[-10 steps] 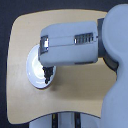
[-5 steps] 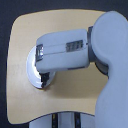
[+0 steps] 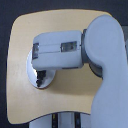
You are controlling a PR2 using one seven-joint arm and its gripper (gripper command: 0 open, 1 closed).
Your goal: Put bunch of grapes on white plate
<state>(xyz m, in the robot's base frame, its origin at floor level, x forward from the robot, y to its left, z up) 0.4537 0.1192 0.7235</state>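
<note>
Forearm of mine, bulky and grey, reaches across the tan wooden table (image 3: 20, 60) over the round glossy white plate (image 3: 34, 81), its pincer (image 3: 40, 76) hidden, grip unreadable.

The arm (image 3: 75, 50) reaches over the wooden table (image 3: 60, 25), covering most of the white plate (image 3: 34, 82).

Pale grey arm (image 3: 100, 55), rounded bulky shell, boxy forearm, two dark recesses

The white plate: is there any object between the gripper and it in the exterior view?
Nothing visible does. The arm covers most of the white plate, hiding the gripper; the dark shape at the plate may be its tip or the grapes, I cannot tell.
</note>
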